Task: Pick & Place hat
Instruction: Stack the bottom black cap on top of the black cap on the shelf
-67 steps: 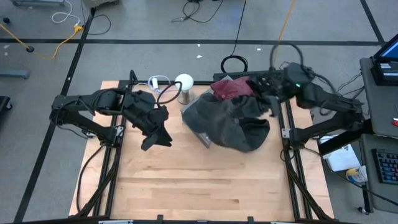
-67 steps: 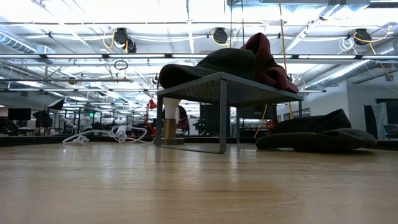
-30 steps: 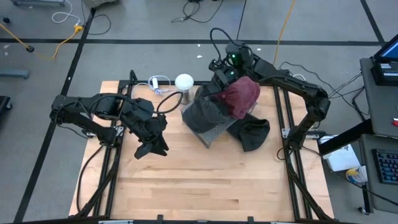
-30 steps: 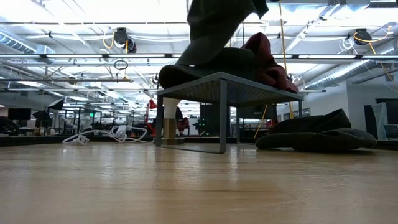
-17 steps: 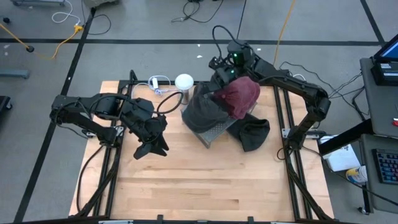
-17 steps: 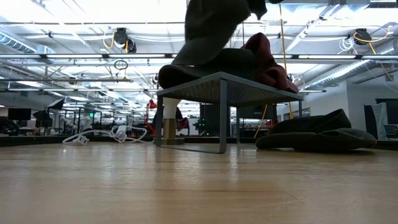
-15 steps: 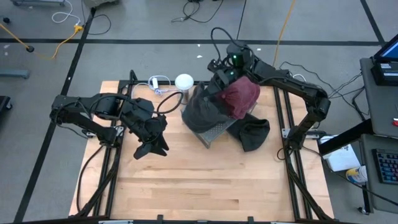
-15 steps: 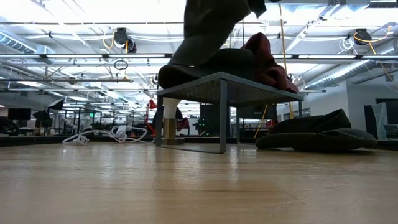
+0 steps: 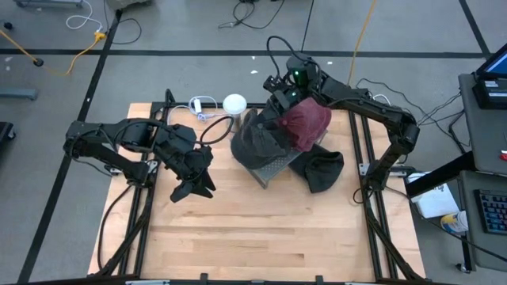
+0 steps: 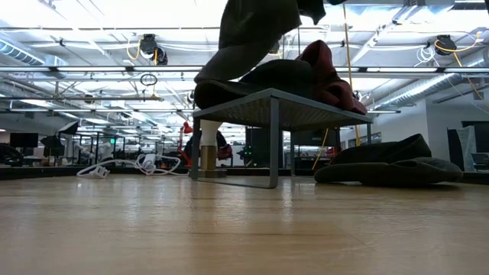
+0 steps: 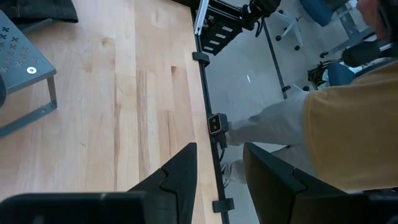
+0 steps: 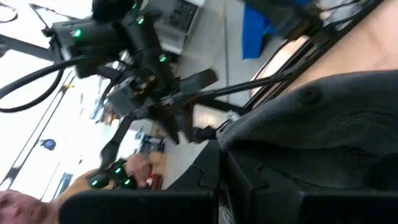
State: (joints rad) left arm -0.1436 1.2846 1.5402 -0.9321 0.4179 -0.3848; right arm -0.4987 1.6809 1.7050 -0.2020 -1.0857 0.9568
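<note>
Hat transfer at the perforated grey metal stand [image 9: 273, 168].
The dark grey fabric hat [image 9: 257, 141] is clenched in the right claw [image 9: 275, 101] and hangs draped over the stand's left edge, beside the maroon fabric hat [image 9: 305, 123] lying on the stand. A third dark hat [image 9: 323, 169] is seen on the wooden tabletop [image 9: 245, 229] just right of the stand. The left claw [image 11: 219, 169] is held released over bare tabletop, well apart from the stand.

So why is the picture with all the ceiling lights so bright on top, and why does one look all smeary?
In the low view, the ceiling lamps shine straight into the camera, so the dark grey hat looks like a black shape against them. In the right wrist view, things are blurred and streaky; the left arm there is soft-edged. The high view is evenly lit and sharp.
</note>
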